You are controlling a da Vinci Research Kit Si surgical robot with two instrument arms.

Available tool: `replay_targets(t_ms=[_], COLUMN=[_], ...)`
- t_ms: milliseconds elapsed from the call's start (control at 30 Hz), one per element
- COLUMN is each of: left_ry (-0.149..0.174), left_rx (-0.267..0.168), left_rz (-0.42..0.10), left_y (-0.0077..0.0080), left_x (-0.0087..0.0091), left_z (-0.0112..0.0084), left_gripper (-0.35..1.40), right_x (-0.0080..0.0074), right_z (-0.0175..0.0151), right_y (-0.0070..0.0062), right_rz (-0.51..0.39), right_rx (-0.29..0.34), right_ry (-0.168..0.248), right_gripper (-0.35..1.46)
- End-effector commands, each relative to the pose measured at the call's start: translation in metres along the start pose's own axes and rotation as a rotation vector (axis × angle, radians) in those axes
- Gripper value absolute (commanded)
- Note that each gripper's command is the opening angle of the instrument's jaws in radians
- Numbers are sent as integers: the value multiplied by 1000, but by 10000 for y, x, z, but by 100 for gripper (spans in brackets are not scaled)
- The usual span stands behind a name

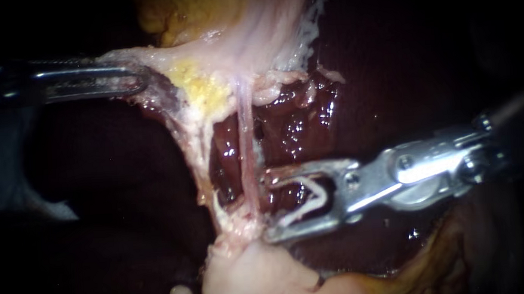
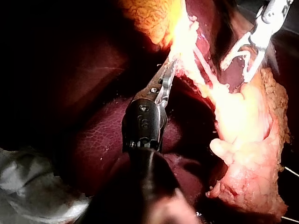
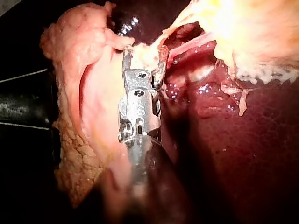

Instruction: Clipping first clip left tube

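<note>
Right instrument [image 1: 267,206] holding open clip [image 1: 307,203] between jaws, just right of tube [image 1: 246,136], centre frame. Left instrument [image 1: 139,81] pinching pale tissue [image 1: 167,59], upper left. Risk: closing short, clip catches tube partway.

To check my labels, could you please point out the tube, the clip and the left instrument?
tube [image 1: 246,136]: endoscope view, mid-length of the strand.
clip [image 1: 322,196]: endoscope view, its bend.
left instrument [image 1: 144,81]: endoscope view, between its jaw tips.
</note>
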Motion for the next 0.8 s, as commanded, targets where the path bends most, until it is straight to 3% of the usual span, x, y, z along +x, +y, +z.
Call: replay_targets(t_ms=[33,233,600,800], left_ry=[0,0,-1,-1], left_rx=[2,2,-3,-2], left_rz=[0,-1,3,3], left_y=[1,3,8,9], left_x=[0,1,1,1], left_z=[0,0,1,2], left_gripper=[-35,-35,-35,-35], right_x=[-2,-15,-37,-46], right_z=[6,35,33,39], right_y=[0,7,47,55], right_rz=[11,26,36,37], right_rx=[6,22,-7,-10], right_ry=[-1,-8,-9,3], right_gripper=[45,45,45,45])
